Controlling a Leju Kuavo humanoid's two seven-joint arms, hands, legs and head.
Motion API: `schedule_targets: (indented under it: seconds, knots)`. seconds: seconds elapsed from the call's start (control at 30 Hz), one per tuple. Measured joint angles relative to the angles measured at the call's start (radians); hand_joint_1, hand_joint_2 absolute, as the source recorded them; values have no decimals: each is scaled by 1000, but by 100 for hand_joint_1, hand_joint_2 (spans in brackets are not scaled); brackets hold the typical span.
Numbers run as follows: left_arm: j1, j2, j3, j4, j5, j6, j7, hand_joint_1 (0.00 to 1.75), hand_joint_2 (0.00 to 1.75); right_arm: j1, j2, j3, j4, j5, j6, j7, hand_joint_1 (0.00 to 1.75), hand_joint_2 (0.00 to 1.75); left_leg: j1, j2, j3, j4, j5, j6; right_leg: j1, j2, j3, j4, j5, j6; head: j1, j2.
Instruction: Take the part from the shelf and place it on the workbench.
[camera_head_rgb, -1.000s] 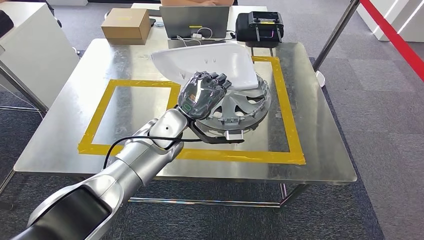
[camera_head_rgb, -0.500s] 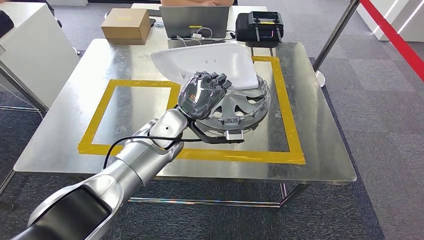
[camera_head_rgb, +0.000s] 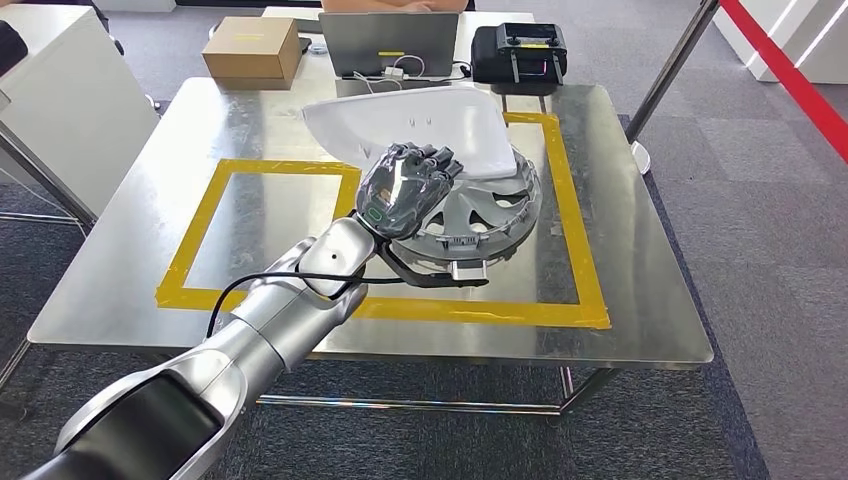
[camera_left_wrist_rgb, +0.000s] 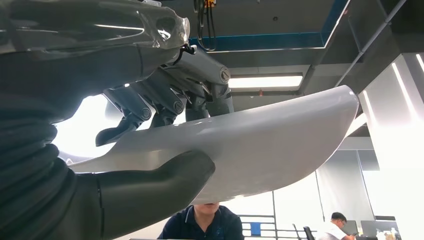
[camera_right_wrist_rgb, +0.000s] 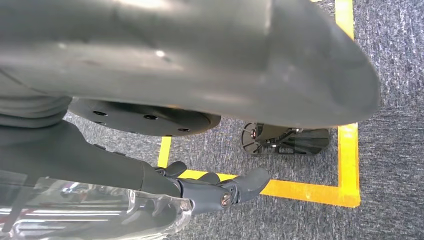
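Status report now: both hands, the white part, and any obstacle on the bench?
Left hand grips white part above workbench. Right hand hangs open over floor. Grey wheel cover lies under the part.

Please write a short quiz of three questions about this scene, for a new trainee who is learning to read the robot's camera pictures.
1. True or false: the left robot hand holds the white part above the workbench.
2. What lies on the workbench under the white part?
A. a grey wheel cover
B. a red toolbox
C. a coil of rope
3. Fill in the missing word: the rectangles marked on the workbench top are made of ______ tape.

Key
1. True. In the left wrist view the thumb and fingers clamp the part's edge.
2. A, the grey wheel cover, inside the right-hand rectangle.
3. Yellow; see the yellow tape.
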Motion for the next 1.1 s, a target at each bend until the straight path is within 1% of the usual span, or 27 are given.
schedule_targets:
  seconds: [1.1]
  knots:
    - [0, 0, 0, 0, 0, 0, 0, 175, 175, 0, 0, 0, 0, 0, 0, 0, 0, 0, 0, 0, 0, 0, 0, 0, 0, 0, 0, 0, 0, 0, 0, 0]
